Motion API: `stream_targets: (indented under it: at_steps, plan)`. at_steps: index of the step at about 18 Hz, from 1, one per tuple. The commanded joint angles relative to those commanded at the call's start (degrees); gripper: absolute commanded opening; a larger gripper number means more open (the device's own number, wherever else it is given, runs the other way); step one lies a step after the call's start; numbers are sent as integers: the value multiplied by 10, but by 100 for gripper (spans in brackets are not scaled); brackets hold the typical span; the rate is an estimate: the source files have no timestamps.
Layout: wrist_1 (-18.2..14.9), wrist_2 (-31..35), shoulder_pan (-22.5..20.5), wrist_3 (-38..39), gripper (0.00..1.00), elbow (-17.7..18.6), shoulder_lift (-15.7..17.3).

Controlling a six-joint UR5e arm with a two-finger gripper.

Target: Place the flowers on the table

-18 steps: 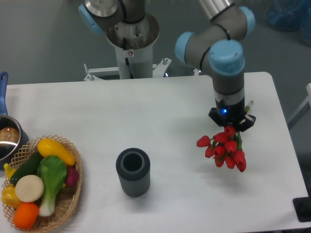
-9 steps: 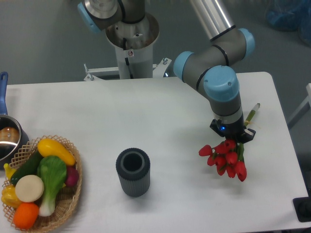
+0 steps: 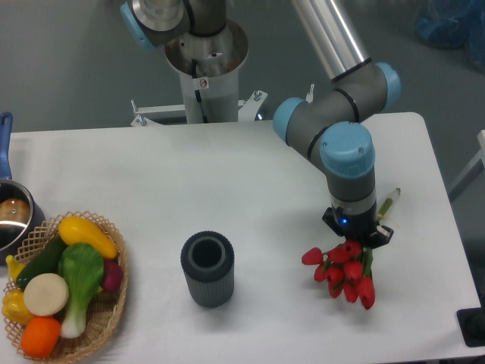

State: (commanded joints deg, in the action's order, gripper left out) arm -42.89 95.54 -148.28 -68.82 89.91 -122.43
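The flowers (image 3: pixel 342 271), a bunch of red tulip buds with green stems, hang at the right of the white table (image 3: pixel 250 174). Their buds point toward the table's front edge and a pale stem end (image 3: pixel 389 203) sticks out behind the wrist. My gripper (image 3: pixel 358 240) points down at a slight tilt and is shut on the stems just above the buds; its fingers are mostly hidden under the wrist. I cannot tell whether the buds touch the tabletop.
A dark grey ribbed cylinder vase (image 3: pixel 207 268) stands left of the flowers. A wicker basket (image 3: pixel 114 303) of vegetables sits at the front left, with a pot (image 3: pixel 11 220) behind it. The robot base (image 3: pixel 204 61) is at the back.
The gripper has carried the flowers toward the front edge of the table and slightly left. The bunch now hangs closer to the tabletop.
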Motion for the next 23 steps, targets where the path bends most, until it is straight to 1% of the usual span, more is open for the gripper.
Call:
stream_targets:
  at_steps: [5, 6, 7, 8, 10, 11, 14, 18, 19, 23]
  plan:
    - [0, -2, 4, -1, 24, 0, -10]
    - [0, -2, 5, 0, 28, 0, -11]
    - [1, -2, 5, 0, 34, 0, -11]
    - [1, -2, 5, -1, 50, -1, -11]
    - [3, -3, 4, 0, 90, -12, -13]
    - [3, -8, 4, 4, 100, -18, -14]
    - [3, -44, -2, 14, 100, -23, -9]
    - [3, -45, -4, 25, 100, -32, -3]
    - [3, -47, -6, 25, 100, -33, 5]
    - [3, -60, -10, 20, 100, -40, 8]
